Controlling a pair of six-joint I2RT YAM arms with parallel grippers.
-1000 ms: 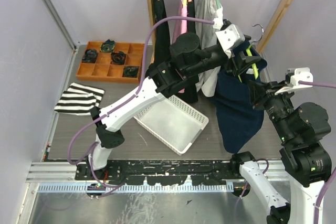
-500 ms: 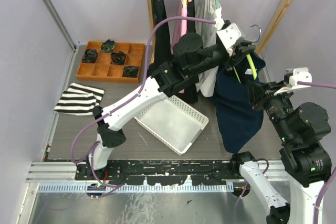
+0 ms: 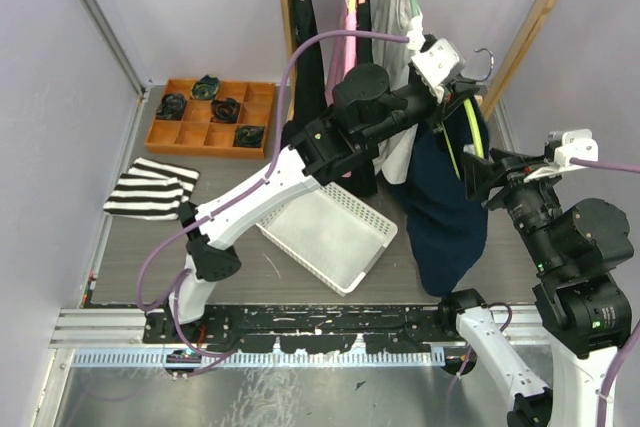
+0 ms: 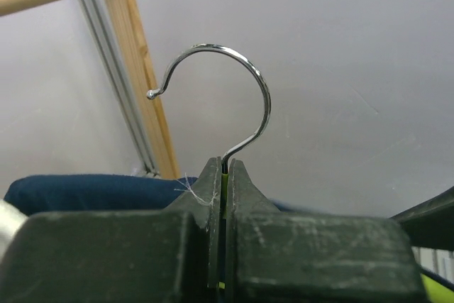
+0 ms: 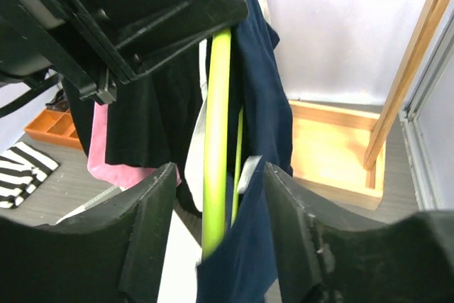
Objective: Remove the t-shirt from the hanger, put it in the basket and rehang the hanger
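A navy t-shirt (image 3: 445, 217) hangs on a yellow-green hanger (image 3: 467, 132) with a metal hook (image 3: 487, 55), held free of the rail. My left gripper (image 3: 455, 82) is shut on the hanger's neck just below the hook (image 4: 248, 90); in the left wrist view its tips (image 4: 224, 175) pinch the green neck, with navy t-shirt cloth (image 4: 85, 189) behind. My right gripper (image 5: 220, 189) is open. The hanger's green arm (image 5: 216, 140) and a fold of the t-shirt (image 5: 259, 104) pass between its fingers without being pinched.
A wooden rack (image 3: 540, 17) holds a black garment (image 3: 305, 47), a pink one (image 3: 350, 7) and a grey one (image 3: 395, 7). A white basket (image 3: 325, 232) lies below, an orange compartment tray (image 3: 205, 117) and a striped cloth (image 3: 150, 187) at left.
My left gripper closed on the hanger's neck and lowered it slightly. My right gripper opened, letting go of the t-shirt, which now hangs straighter.
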